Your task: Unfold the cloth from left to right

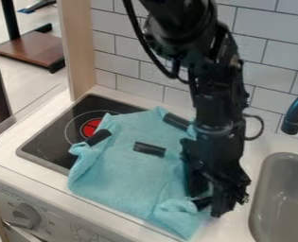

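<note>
Cloth (122, 175) lay on the counter (4, 154), gripper (210, 208) at its near right corner, spread or pinching I couldn't tell, and back over the hob (47, 146); taking hold seemed the step, with a low rightward pull due next

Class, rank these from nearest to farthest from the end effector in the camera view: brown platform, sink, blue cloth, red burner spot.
1. Blue cloth, at the end effector
2. Sink, picture's right
3. Red burner spot, left
4. Brown platform, far upper left
</note>
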Robot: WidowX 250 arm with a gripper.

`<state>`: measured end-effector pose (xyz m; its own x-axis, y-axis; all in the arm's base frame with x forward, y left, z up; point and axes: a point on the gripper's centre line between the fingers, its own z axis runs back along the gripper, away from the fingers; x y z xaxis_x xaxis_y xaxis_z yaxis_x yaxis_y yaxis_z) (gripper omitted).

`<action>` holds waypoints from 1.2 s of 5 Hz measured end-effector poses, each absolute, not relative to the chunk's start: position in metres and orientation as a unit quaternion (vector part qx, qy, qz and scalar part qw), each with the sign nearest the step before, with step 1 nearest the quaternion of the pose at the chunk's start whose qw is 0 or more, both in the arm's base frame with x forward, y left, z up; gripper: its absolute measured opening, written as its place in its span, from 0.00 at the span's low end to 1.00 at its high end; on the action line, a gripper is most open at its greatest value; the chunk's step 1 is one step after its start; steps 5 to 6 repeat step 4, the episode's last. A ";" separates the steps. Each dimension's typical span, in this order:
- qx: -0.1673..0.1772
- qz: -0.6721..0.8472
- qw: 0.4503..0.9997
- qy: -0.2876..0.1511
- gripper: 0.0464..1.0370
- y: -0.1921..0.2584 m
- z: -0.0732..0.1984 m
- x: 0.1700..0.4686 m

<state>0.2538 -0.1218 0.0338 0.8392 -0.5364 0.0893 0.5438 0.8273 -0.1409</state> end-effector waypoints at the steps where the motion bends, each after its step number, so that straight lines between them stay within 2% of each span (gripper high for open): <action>1: -0.093 -0.280 0.955 -0.042 0.98 -0.120 0.055 0.254; 3: -0.107 -0.294 0.948 -0.064 0.96 -0.108 0.096 0.246; 6: -0.107 -0.295 0.947 -0.069 0.96 -0.108 0.098 0.248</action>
